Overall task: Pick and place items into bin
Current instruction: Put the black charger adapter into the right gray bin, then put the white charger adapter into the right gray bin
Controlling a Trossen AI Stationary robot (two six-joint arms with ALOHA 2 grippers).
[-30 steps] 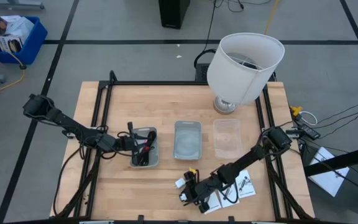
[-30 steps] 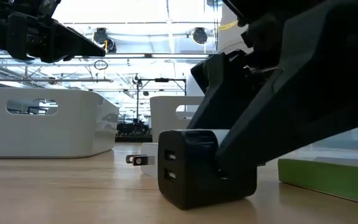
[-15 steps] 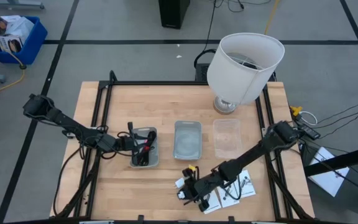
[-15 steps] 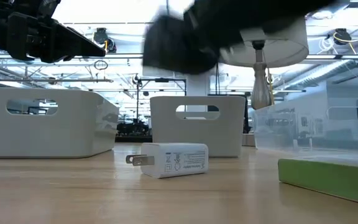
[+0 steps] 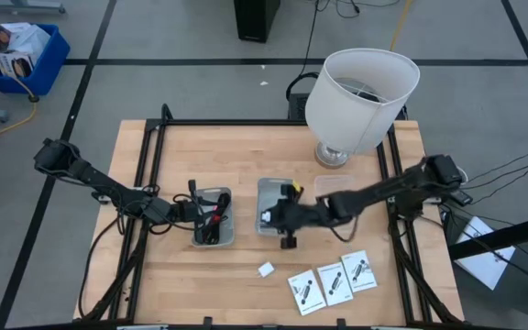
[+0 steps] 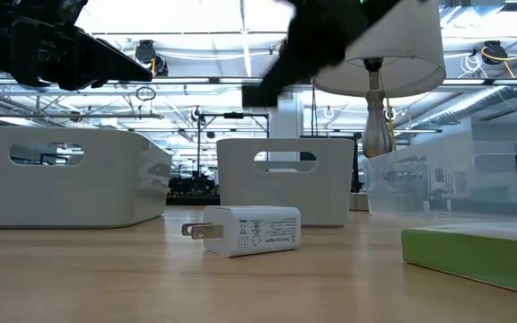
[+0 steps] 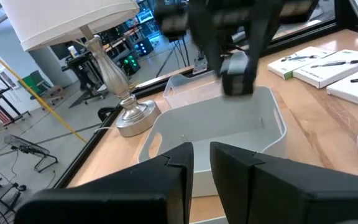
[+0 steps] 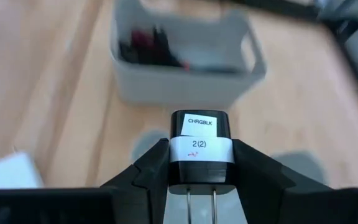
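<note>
Charger block, small and black with a white label [image 8: 201, 146], sits clamped between the fingers of the right end effector [image 5: 282, 216], prongs pointing back toward the wrist, held in the air over the middle grey plastic bin [image 5: 276, 205]. At 9 o'clock from that bin stands a second grey bin [image 5: 213, 216] holding black cables with some red parts. The left end effector [image 5: 191, 210] hangs at that bin's 9 o'clock rim, its fingers slightly parted and holding nothing. A small white charger block [image 5: 266, 269] lies on the wooden table [image 5: 181, 275] at 6 o'clock from the middle bin; three white cards with black print [image 5: 333, 281] lie in a row at 5 o'clock. A clear plastic bin [image 5: 335, 203] stands at 3 o'clock, with a big white lampshade [image 5: 359, 97] at 1 o'clock.
</note>
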